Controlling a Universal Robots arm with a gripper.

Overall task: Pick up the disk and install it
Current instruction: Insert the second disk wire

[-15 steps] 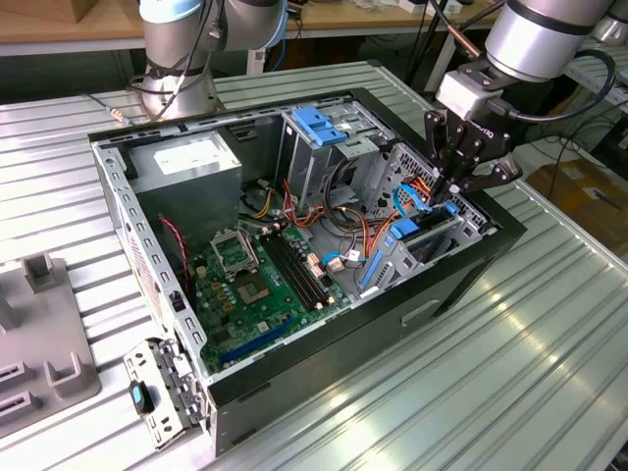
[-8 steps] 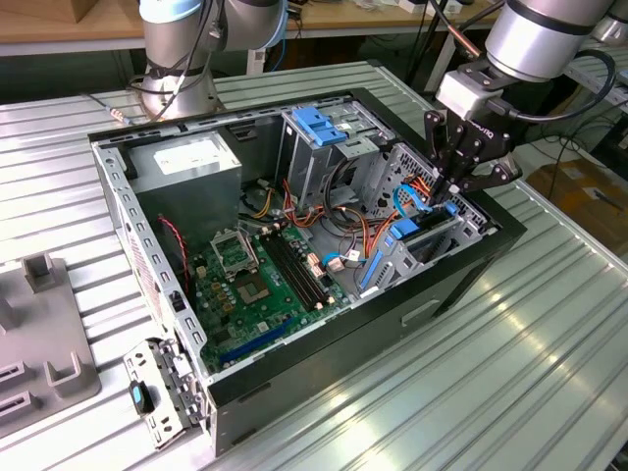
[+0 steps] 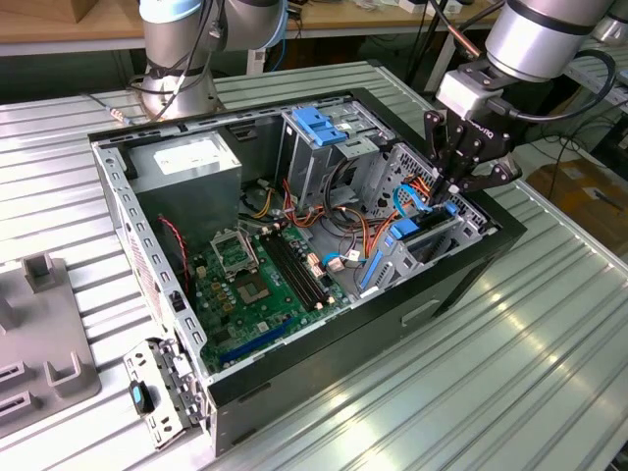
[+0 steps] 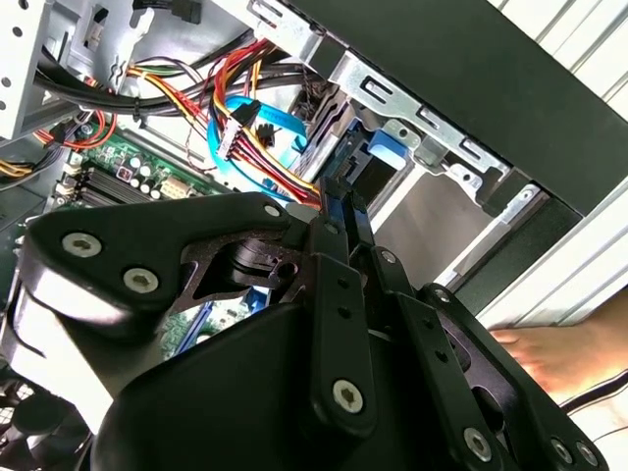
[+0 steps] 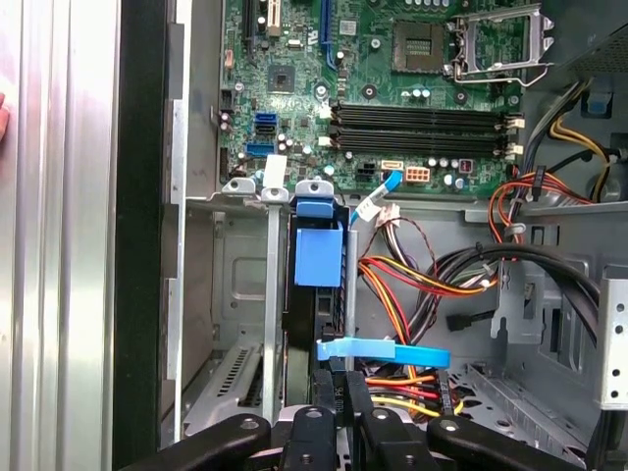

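A: The pincer (image 3: 459, 184) hangs over the drive cage at the exterior view's right end of the open computer case (image 3: 294, 383), fingers pointing down into the bay.

B: In both wrist views those black fingers (image 5: 329, 397) look pressed close together, meeting at the top edge of the disk (image 5: 316, 257).

A: So where is the disk?

B: It stands on edge in a slot of the grey drive cage (image 3: 432, 231), its blue carrier rail (image 4: 378, 157) showing between the metal dividers. Whether the fingertips truly pinch it or just touch it, I cannot tell; their tips are hidden against the rail.

A: A flat blue cable (image 5: 385, 350) lies just beside the fingers, with red, yellow and orange wires (image 5: 422, 285) bundled next to the cage.

B: The green motherboard (image 3: 260, 280) lies on the case floor, well apart from the pincer. A fixed blue bracket (image 3: 321, 125) tops the taller cage further back.

A: The case sits on a ribbed metal counter (image 3: 530, 363). A person's hand (image 4: 569, 358) rests just outside the case wall.
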